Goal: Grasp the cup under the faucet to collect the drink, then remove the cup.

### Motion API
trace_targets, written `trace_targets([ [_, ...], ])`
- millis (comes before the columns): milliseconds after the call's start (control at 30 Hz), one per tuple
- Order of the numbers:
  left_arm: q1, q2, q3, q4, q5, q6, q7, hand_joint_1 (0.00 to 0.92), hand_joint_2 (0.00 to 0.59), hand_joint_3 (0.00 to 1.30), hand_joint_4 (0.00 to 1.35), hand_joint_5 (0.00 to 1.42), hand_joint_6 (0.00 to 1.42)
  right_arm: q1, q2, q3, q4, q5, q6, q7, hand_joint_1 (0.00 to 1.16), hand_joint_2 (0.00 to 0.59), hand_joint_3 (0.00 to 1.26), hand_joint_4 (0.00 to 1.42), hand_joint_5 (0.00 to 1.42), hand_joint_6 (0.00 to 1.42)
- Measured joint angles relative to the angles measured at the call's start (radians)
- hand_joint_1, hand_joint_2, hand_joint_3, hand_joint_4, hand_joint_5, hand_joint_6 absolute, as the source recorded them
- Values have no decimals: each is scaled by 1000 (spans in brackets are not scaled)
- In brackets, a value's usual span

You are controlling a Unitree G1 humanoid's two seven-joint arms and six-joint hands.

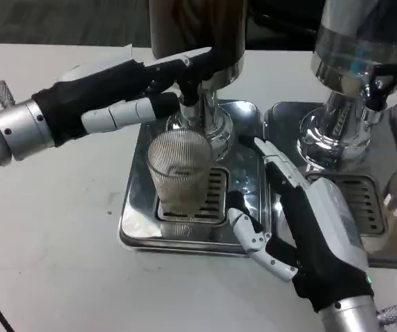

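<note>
From the left edge of the frame the left forearm reaches in across the white desk (53,235), its silver cuff cut off at the border. The left robot hand (126,93) stretches toward the upper centre, its fingers extended along and against the faucet (197,104) of the near dispenser; whether they actually clasp the faucet or only rest on it is hard to make out, since the dark fingertips merge with the dark spout and the shiny metal behind.

Just below the faucet, at centre, stands the cup (179,173), a clear ribbed glass, upright on the slotted grille of the left drip tray (135,228). Its contents are difficult to read through the ribbing and reflections. Neither robot hand touches it.

The dispenser's body is cropped by the top edge, so only its lower barrel shows.

Right of centre, the right robot hand (302,221) lies over the seam between the two trays, fingers spread and holding nothing; its thumb points toward the cup but stays apart from it. The wrist runs off the bottom edge.

At upper right a second dispenser (354,62) with a clear tank rises above the right drip tray (392,256), both cut off by the frame.
</note>
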Motion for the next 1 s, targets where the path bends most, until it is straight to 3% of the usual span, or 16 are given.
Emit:
trace_targets([
  [567, 6, 11, -43, 0, 43, -83, 67, 0, 56, 67, 0, 44, 0, -5, -1, -9, 1, 24, -1, 2, 428, 461, 136, 87, 86, 114],
  [733, 6, 13, -52, 1, 57, -98, 91, 0, 53, 67, 0, 44, 0, -5, 0, -14, 1, 64, -1, 18, 419, 454, 116, 87, 86, 127],
  [1000, 6, 14, -56, 0, 80, -117, 113, 0, 50, 74, 0, 44, 0, -12, -1, -33, 22, 153, -32, 64, 468, 351, 77, 77, 119, 173],
])
